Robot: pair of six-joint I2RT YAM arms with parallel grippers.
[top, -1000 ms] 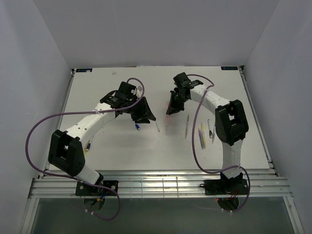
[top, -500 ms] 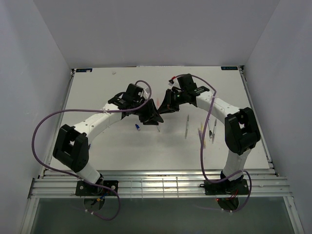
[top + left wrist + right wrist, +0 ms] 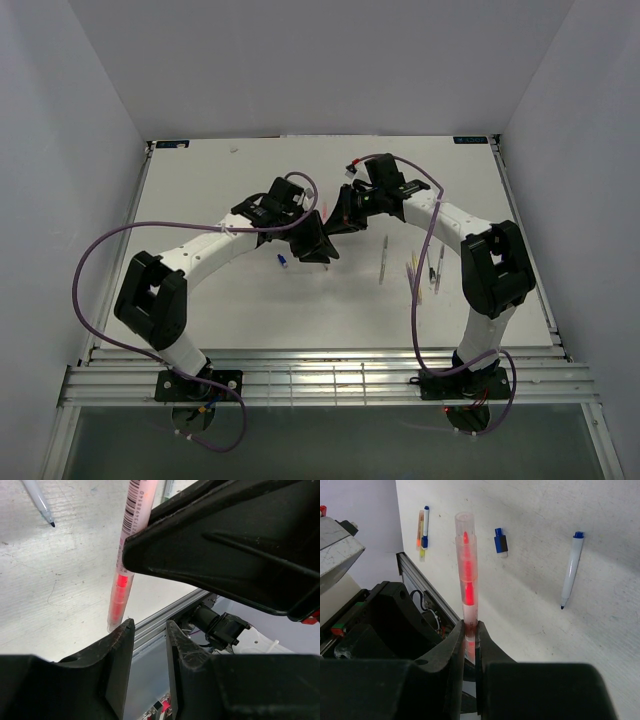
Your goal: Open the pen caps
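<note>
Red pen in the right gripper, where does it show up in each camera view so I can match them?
Top external: a small pinkish-red streak mid-table, just above where the right gripper meets the left gripper.
Left wrist: left of centre, the red pen runs from the top edge down towards the left gripper's fingertips.
Right wrist: centre, upright, its base clamped between the fingers.
Shared landmark: the right gripper holding it.
</note>
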